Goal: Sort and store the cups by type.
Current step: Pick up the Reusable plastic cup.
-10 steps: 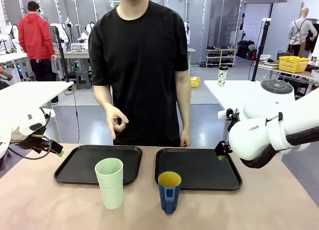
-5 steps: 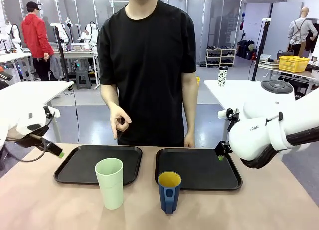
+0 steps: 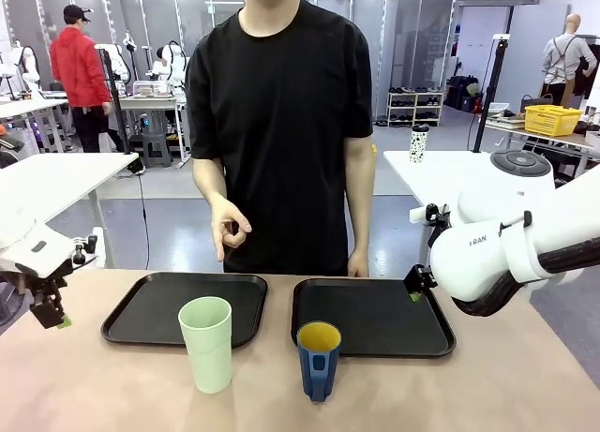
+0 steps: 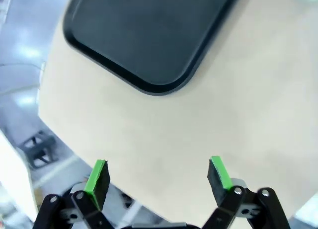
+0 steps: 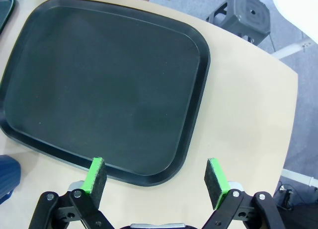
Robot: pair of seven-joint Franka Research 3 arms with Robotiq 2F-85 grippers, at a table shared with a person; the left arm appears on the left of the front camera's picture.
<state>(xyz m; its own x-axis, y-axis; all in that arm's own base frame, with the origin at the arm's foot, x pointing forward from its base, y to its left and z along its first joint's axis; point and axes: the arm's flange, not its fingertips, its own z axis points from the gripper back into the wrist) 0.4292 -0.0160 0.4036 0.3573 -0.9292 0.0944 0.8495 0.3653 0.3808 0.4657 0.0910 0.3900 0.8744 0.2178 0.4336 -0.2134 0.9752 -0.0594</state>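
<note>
The tall pale mint-green plastic tumbler (image 3: 205, 343) stands upright on the light brown surface (image 3: 487, 394), in the lower middle of the front view. It is just in front of the left flat black tray (image 3: 141, 312). The shorter dark blue mug with a yellow inside (image 3: 319, 360) stands to its right, apart from it, close to the near rim of the right black tray (image 3: 384, 320). Neither cup is in a tray yet.

The tumbler looks light, smooth and thin. I think it could tip or squash, so a soft squeeze across its middle seems best. The mug looks hard, shiny and heavier, and it might chip if it is bumped. Its handle seems to point toward the robot, so holding it across the round body looks safer.

The trays look stiff and slick, with rounded corners and low raised rims.

The left hand (image 4: 158, 172) hangs over the surface's left edge, at the far left of the front view. Its green pads are wide apart and it holds nothing. The right hand (image 5: 156, 174) hangs over the right side of the right tray, also spread wide and holding nothing.
</note>
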